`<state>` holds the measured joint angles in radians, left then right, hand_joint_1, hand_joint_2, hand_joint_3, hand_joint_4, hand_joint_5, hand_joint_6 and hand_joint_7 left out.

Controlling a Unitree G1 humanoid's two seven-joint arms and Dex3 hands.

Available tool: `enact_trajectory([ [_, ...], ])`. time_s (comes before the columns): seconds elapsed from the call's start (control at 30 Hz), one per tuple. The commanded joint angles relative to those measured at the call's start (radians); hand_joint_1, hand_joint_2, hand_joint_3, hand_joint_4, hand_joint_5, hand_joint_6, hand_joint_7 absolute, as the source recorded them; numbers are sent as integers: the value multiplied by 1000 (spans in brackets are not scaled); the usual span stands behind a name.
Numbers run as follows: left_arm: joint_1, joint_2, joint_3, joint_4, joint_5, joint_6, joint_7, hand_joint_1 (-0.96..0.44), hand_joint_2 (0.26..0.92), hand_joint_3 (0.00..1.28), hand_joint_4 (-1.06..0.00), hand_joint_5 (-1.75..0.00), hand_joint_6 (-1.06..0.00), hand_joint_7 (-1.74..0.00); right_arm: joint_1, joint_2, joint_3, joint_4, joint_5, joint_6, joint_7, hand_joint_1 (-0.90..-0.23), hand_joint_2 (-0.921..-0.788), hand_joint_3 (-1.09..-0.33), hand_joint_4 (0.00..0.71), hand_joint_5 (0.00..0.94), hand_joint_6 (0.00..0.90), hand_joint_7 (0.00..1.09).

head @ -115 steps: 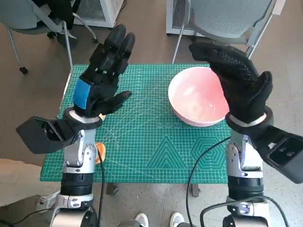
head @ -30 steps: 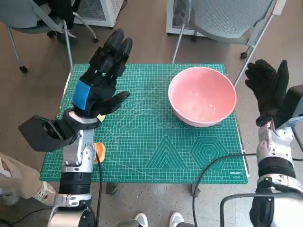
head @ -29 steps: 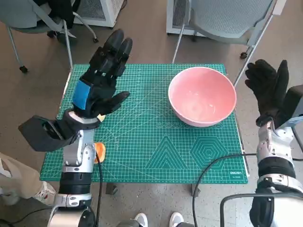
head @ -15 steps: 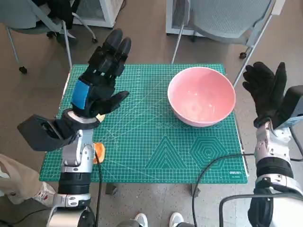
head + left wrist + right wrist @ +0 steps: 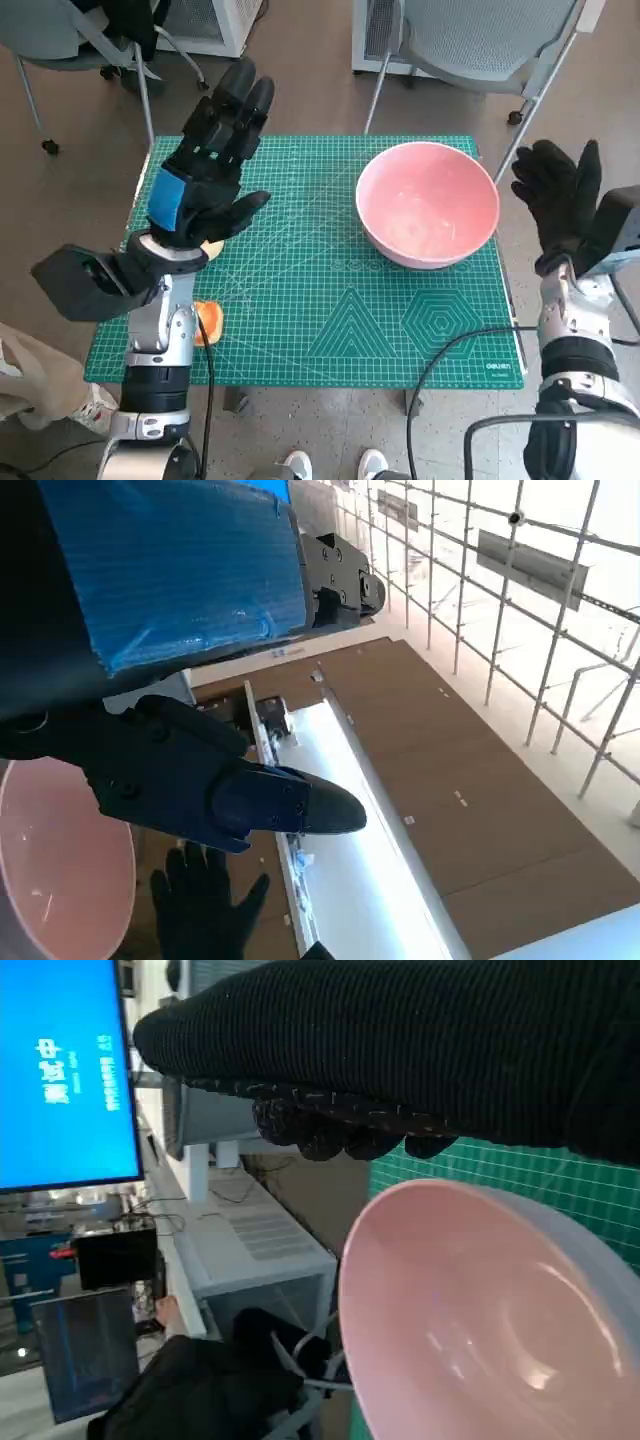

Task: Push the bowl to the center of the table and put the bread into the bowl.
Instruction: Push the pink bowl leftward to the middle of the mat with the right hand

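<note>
A pink bowl (image 5: 428,203) stands on the green cutting mat (image 5: 330,300) at its far right part; it also shows in the right wrist view (image 5: 470,1310) and partly in the left wrist view (image 5: 55,860). The bread (image 5: 208,320), an orange-brown piece, lies near the mat's front left corner, partly hidden by my left forearm. My left hand (image 5: 205,165) is raised above the mat's left side, fingers spread, holding nothing. My right hand (image 5: 560,200) is held up just right of the bowl, off the mat's edge, fingers spread and empty, apart from the bowl.
Grey chairs (image 5: 480,40) stand beyond the table's far edge, one behind the bowl and one at the far left (image 5: 70,40). A person's shoes (image 5: 330,465) show at the near edge. A black cable (image 5: 440,350) loops over the mat's front right.
My right hand left its place over the bowl, swung out to the right, and has drifted slightly left toward the bowl. The left hand and bowl have hardly moved.
</note>
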<state>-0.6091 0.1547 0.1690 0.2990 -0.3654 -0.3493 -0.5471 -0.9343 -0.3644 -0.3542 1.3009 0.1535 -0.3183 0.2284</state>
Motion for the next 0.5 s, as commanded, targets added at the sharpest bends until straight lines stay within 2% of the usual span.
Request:
enact_trajectory([
  [0.03, 10, 9, -2, -14, 3, 3, 5, -640, 921, 178, -41, -1, -186, -39, 37, 28, -2, 19, -2, 34, -16, -650, -921, -902, 5, 0, 58, 98],
  [0.27, 9, 11, -2, -14, 3, 3, 5, -640, 921, 179, -42, -1, -187, -39, 40, 36, 0, 18, -5, 40, -20, -647, -921, -902, 0, 0, 62, 94],
  [0.5, 12, 15, -2, -16, 5, 2, 6, -640, 921, 179, -46, -3, -189, -40, 47, 59, 4, 17, -5, 43, -8, -630, -921, -891, 0, 0, 54, 85],
])
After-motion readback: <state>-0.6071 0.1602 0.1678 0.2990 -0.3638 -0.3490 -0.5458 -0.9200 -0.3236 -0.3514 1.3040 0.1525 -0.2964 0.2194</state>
